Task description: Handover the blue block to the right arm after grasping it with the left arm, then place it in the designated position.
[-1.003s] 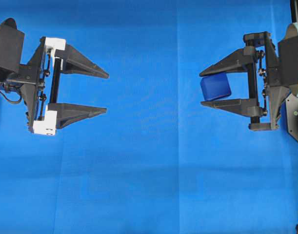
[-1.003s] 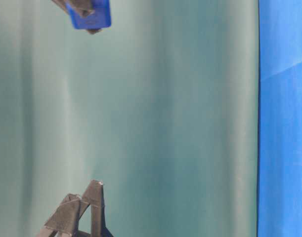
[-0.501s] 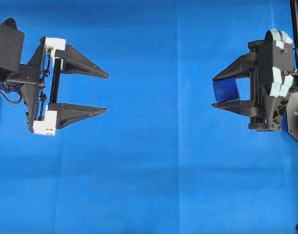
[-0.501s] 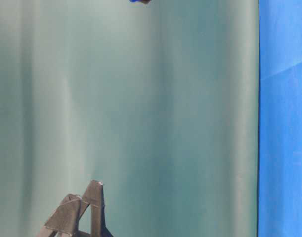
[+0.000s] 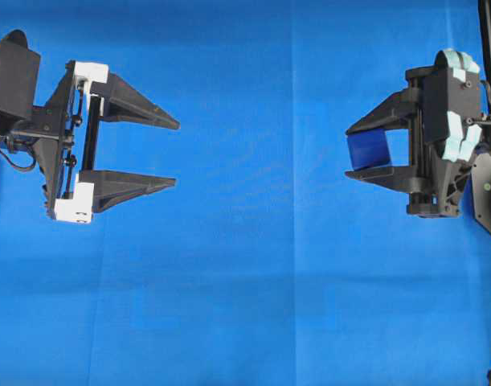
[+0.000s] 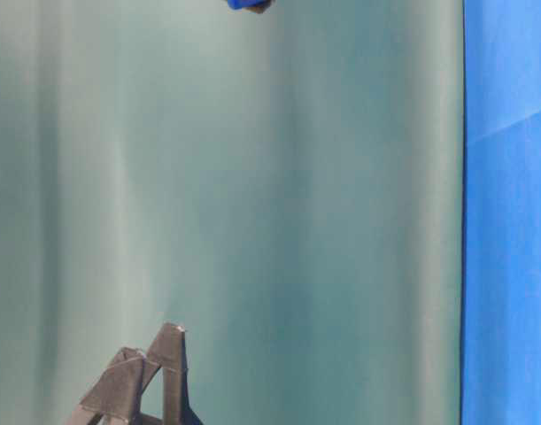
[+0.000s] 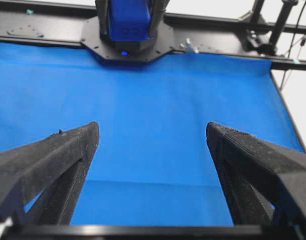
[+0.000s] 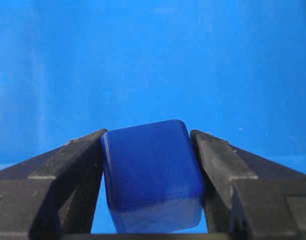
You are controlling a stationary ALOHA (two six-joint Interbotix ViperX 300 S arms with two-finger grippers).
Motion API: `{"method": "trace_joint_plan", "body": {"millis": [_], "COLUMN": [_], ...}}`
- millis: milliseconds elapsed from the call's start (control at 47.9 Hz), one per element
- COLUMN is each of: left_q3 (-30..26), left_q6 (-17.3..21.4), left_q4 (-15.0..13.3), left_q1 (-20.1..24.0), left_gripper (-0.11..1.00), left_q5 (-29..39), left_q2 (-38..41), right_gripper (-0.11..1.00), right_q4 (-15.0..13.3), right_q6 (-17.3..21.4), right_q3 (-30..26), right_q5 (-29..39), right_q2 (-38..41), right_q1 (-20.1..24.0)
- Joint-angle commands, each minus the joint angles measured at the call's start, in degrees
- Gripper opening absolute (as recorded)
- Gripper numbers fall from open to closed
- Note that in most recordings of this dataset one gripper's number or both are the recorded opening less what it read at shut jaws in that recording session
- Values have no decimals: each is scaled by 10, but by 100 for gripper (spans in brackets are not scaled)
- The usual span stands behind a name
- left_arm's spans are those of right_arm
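Gripping the blue block [image 5: 368,149], right tool [image 5: 359,153] tilted downward.

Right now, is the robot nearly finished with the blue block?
Partly. The handover looks done: the left gripper is open with nothing in it, and the right gripper is shut on the blue block. In hand: the right arm is carrying the block. Left to do: set it down on the blue cloth and let go.

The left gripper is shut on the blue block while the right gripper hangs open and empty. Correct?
No, it is reversed. The overhead view shows the right gripper shut on the blue block, and the left gripper open and empty.
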Motion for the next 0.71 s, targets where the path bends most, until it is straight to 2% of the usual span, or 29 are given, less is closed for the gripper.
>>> {"method": "trace_joint_plan", "body": {"millis": [0,689], "left_q3": [-11,-13], "left_q6": [-1,-1], "left_q4": [1,1], "left_q1": [-3,-1], "left_gripper": [91,91], "left_q5": [-4,-4], "left_q2": [-3,-1], "right_gripper": [40,39], "right_q4": [-2,-9], "right_q6": [1,0], "right_q3": [-4,8], "right_q5": [-7,-34], "right_q2": [2,8], "right_q1": [3,3]}}
